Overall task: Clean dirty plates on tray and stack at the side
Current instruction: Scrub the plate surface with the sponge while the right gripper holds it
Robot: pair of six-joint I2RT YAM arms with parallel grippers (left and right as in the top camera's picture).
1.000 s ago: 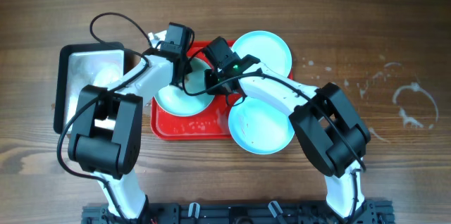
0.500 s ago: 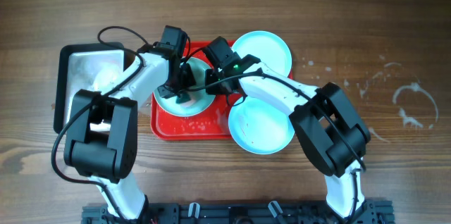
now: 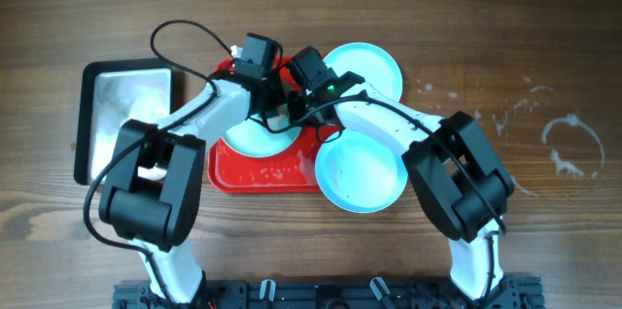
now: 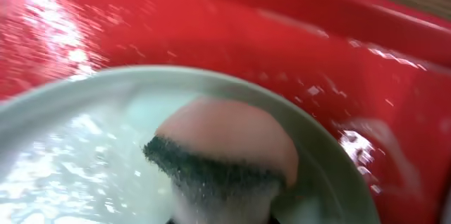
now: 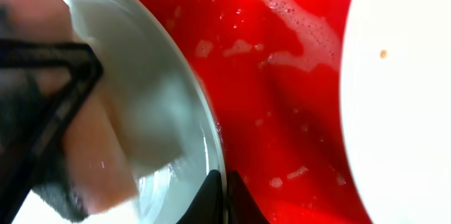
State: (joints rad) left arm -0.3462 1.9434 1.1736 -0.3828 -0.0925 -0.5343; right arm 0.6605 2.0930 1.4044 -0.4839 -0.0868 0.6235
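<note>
A light-blue plate (image 3: 243,139) lies on the red tray (image 3: 262,171). My left gripper (image 3: 275,113) is shut on a pink sponge with a dark scouring side (image 4: 225,150), pressed on the wet plate (image 4: 63,153) near its right rim. My right gripper (image 5: 225,189) is shut on that plate's rim (image 5: 204,118), and in the overhead view it (image 3: 299,120) sits right beside the left gripper. A second plate (image 3: 367,68) overlaps the tray's far right corner. A third plate (image 3: 360,175) overlaps its near right corner.
A silver metal pan with a black rim (image 3: 121,105) stands left of the tray. Soapy water and foam lie on the tray floor (image 5: 282,104). Dried white marks show on the wooden table at the right (image 3: 569,144).
My left gripper has swept the sponge from the plate's middle toward its far right rim, close to the right gripper. The right gripper has kept its hold on the rim.
</note>
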